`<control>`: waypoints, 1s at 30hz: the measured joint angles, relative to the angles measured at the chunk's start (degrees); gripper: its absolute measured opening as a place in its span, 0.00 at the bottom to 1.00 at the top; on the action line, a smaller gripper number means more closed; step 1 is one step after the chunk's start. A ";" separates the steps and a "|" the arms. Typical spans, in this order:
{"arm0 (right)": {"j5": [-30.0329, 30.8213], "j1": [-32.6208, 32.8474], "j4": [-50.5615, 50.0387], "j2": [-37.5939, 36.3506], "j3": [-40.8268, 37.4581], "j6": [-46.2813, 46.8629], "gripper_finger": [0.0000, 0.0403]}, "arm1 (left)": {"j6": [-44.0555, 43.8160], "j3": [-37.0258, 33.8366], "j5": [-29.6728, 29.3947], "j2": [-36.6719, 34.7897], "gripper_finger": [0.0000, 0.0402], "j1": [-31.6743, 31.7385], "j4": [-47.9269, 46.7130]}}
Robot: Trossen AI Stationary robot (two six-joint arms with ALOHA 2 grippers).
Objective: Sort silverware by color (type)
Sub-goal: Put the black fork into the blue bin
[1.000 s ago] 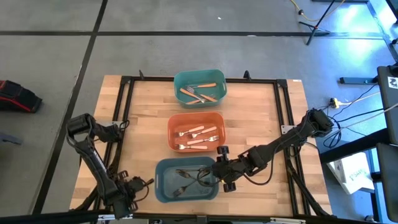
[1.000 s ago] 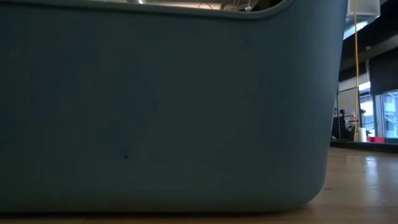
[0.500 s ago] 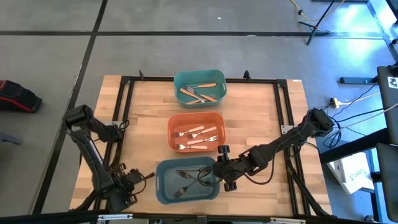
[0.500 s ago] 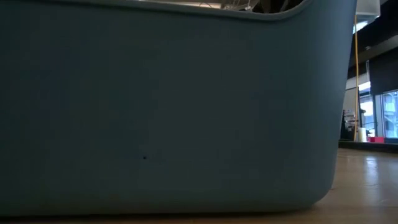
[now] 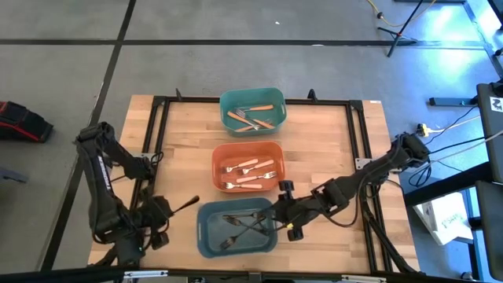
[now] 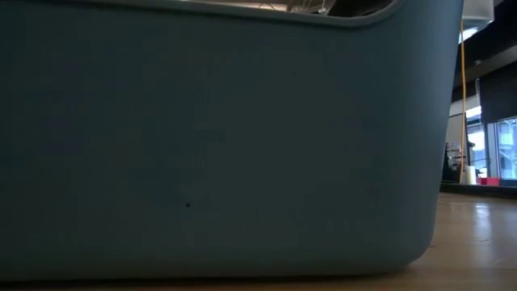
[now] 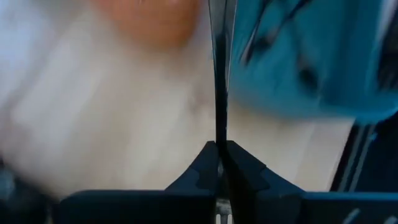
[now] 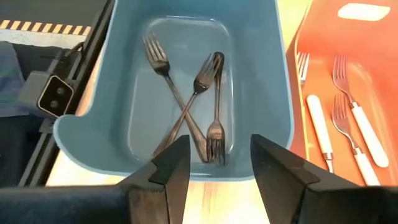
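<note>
My left gripper hovers over the table's near left part, just left of the blue-grey bin, and is shut on a dark metal fork. In the left wrist view the fork runs straight ahead from the gripper. My right gripper is open at that bin's right rim. In the right wrist view it looks down on three dark forks lying crossed on the bin's floor. Cream-handled forks lie in the orange bin. Brown-handled forks lie in the teal bin. My left gripper pinches the dark fork's thin shaft between its two shut fingers. The fork runs along the fingers and sticks out past them toward the blue-grey bin. It is lifted clear of the table. Which end of the fork is in the fingers, I cannot tell.
The three bins stand in a row down the table's middle, teal far, orange in the middle, blue-grey near. A black frame borders the wooden top. The blue-grey bin's wall fills the low view. Bare wood lies right of the bins.
My left gripper, shut on the dark fork, has risen from the table's near left corner and moved away from the near edge, up beside the blue-grey bin's left wall. My right gripper has risen a little.
</note>
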 joint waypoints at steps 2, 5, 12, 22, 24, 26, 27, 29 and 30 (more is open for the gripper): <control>0.41 0.63 0.00 -0.53 0.00 -0.01 0.40 | 4.60 2.08 -5.93 0.00 0.02 1.08 0.60; 2.27 2.28 0.04 -1.18 0.00 -0.10 0.40 | 13.55 3.06 -14.52 0.00 0.02 3.32 6.24; 7.38 5.32 -0.33 -1.92 0.00 -1.19 0.40 | 36.82 0.04 -17.96 0.09 0.02 10.38 26.84; 6.85 5.31 -2.20 -1.92 0.02 -0.55 0.40 | 57.74 -13.30 -8.09 0.07 0.02 20.76 58.88; 6.85 5.31 -2.12 -1.92 0.02 -0.51 0.40 | 60.38 -16.84 -6.00 0.29 0.02 21.88 66.43; 6.83 5.30 -2.14 -1.92 0.02 -0.42 0.40 | 62.87 -19.44 -4.42 1.33 0.02 22.85 72.92; 6.85 5.29 -2.12 -1.92 0.02 -0.37 0.40 | 63.51 -20.52 -3.63 2.06 0.02 23.15 74.67; 6.84 5.29 -2.07 -1.92 0.02 0.07 0.40 | 63.99 -21.40 -2.19 4.30 0.02 24.03 75.94; 6.87 5.29 -2.05 -1.92 0.02 0.35 0.40 | 63.99 -21.40 -1.81 5.69 0.02 24.40 76.17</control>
